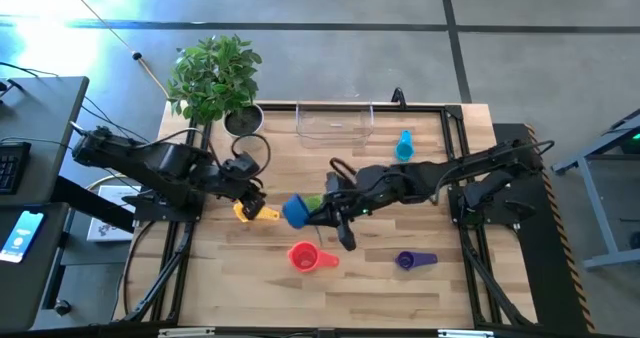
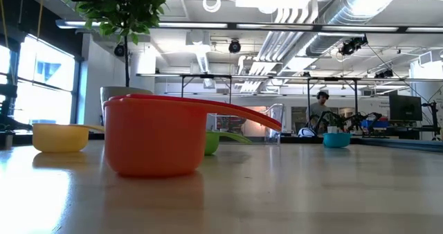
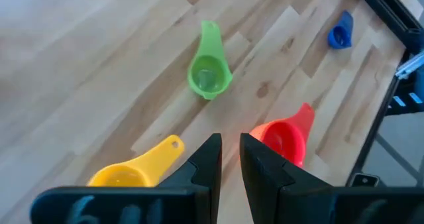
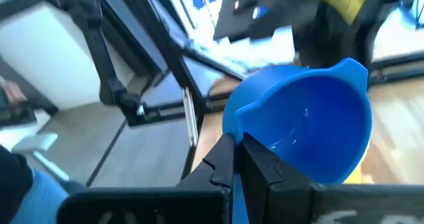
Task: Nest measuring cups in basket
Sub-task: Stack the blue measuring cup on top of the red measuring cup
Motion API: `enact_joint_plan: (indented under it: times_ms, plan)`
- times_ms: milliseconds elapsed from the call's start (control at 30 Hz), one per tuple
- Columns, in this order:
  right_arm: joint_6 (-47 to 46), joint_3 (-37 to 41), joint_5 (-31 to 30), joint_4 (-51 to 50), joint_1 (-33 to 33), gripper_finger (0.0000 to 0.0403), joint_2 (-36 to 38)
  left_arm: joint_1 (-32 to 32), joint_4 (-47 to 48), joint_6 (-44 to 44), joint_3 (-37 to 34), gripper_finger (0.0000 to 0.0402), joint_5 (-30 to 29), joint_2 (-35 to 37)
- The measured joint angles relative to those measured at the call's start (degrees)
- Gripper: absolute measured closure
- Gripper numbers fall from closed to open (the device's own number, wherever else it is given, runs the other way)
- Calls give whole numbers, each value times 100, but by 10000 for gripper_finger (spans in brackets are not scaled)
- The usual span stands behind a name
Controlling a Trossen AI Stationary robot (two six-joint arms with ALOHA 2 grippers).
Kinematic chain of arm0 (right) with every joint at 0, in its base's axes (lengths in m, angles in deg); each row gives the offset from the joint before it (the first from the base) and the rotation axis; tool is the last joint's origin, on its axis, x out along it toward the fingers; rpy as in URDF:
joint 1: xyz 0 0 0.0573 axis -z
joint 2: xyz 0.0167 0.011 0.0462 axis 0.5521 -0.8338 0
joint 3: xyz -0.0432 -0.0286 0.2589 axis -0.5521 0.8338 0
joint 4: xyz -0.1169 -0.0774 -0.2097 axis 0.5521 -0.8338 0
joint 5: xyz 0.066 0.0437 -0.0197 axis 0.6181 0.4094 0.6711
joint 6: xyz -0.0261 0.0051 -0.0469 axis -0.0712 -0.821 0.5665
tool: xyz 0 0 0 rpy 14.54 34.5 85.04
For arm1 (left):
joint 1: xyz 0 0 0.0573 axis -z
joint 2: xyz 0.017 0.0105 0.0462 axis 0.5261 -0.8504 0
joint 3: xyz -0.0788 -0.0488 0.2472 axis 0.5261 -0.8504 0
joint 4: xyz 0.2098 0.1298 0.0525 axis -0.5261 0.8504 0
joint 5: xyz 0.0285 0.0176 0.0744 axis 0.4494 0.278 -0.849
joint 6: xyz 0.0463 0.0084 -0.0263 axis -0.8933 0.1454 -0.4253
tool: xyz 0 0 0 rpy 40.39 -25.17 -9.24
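My right gripper (image 1: 318, 214) is over the table's middle, shut on the blue cup (image 1: 298, 211), which fills the right wrist view (image 4: 305, 124). The green cup (image 1: 316, 202) stands on the table just beyond it, partly hidden. My left gripper (image 3: 230, 161) hovers over the yellow cup (image 1: 256, 214), its fingers a narrow gap apart and holding nothing. The red cup (image 1: 305, 257), purple cup (image 1: 410, 261) and light blue cup (image 1: 404, 146) rest on the wood. The clear basket (image 1: 335, 124) sits at the far edge. The orange cup does not show. My right gripper pinches the blue cup between its two fingers at the cup's side below the rim (image 4: 246, 144); the fingers hide whether that part is the handle. The cup lies tipped on its side, its mouth toward the wrist camera. It appears lifted off the table.
A potted plant (image 1: 215, 73) in a white pot (image 1: 243, 119) stands at the far left corner, next to the basket. A dark frame (image 1: 455, 128) borders the tabletop. Bare wood lies along the near edge and right of the purple cup. A person stands far off in the room (image 2: 320, 109).
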Motion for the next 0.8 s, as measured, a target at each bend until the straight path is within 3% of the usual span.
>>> enact_joint_plan:
  times_ms: [800]
  plan:
    - [440, 2, 1557, -610, -55, 402, -1636, 2, 358, 205, 0, 355, -289, 289]
